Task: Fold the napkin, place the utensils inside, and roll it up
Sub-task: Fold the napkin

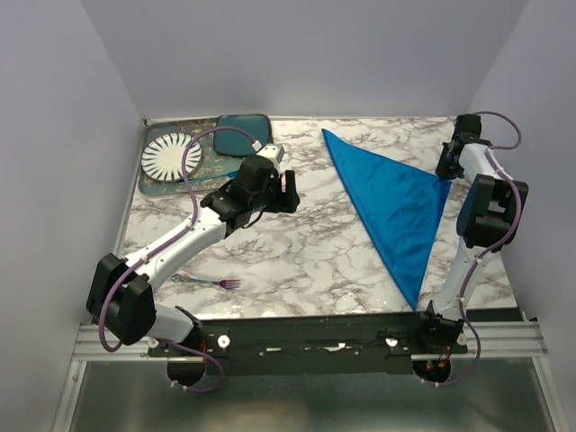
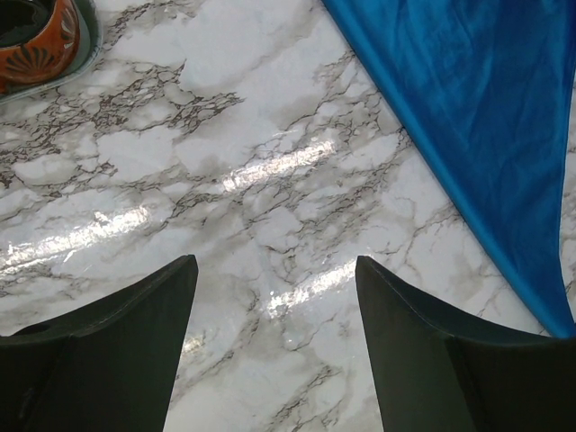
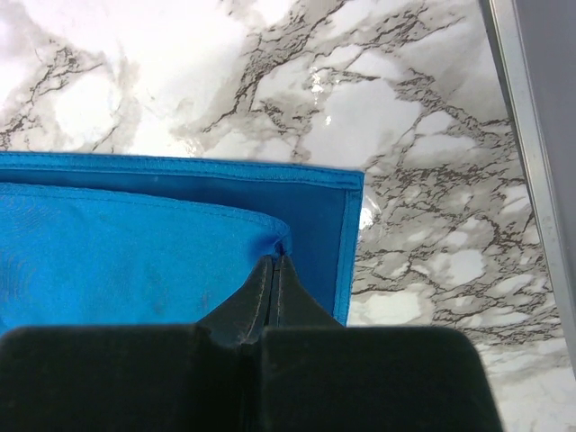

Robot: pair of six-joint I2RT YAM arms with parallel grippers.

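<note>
The bright blue napkin [image 1: 391,202] lies folded into a long triangle on the right half of the marble table. My right gripper [image 1: 445,171] is at its far right corner, shut on the upper layer's corner. In the right wrist view the fingertips [image 3: 274,261] pinch the top layer of the napkin [image 3: 135,252] just inside the lower layer's edge. My left gripper [image 1: 292,191] is open and empty over bare marble left of the napkin. In the left wrist view [image 2: 276,270] the napkin [image 2: 477,117] is at the upper right. The fork [image 1: 209,283] lies near the front left edge.
A tray [image 1: 157,184] at the back left holds a white striped plate [image 1: 171,157], and a dark teal plate [image 1: 243,133] lies beside it. An orange patterned dish [image 2: 36,40] shows at the left wrist view's corner. A metal rail [image 3: 531,135] borders the table's right edge.
</note>
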